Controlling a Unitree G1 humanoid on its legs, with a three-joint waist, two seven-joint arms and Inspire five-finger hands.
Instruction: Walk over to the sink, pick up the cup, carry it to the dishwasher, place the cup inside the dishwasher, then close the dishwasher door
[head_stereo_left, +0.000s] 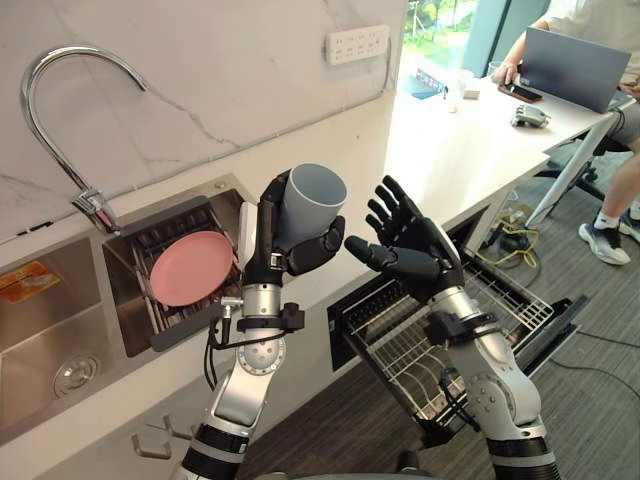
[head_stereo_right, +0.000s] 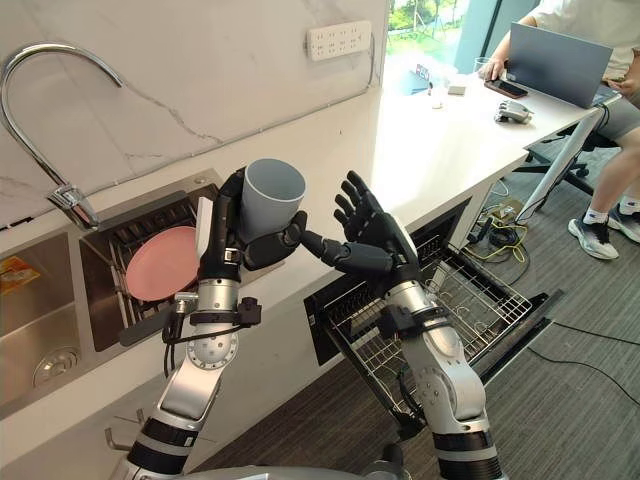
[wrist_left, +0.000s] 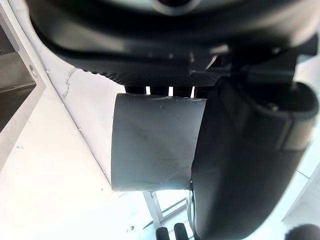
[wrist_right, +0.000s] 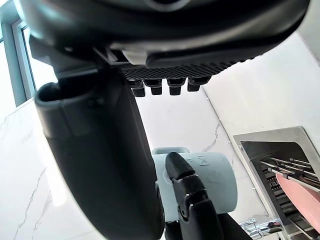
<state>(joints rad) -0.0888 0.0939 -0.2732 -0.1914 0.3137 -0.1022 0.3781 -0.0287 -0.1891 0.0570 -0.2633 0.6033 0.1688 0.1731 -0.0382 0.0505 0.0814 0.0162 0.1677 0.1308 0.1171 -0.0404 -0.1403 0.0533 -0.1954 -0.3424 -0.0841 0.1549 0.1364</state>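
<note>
My left hand (head_stereo_left: 285, 255) holds cup (head_stereo_left: 313, 200) raised over near edge of worktop (head_stereo_left: 440, 160), fingers clamped round cup wall. Cup upright, long axis vertical, mouth up. My right hand (head_stereo_left: 415, 245) just right of cup, fingers apart, thumb aimed at cup, not touching. Dishwasher rack (head_stereo_left: 505, 305) pulled out, right of and below cup, under right hand. My guess for next move: right hand takes cup over from left.

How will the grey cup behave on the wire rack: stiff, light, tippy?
Probably stiff: the grey cup keeps its round shape in the left hand's curled grip. Likely light, its wall looking thin. It tapers toward the base, so it may tip on the wire rack.
</note>
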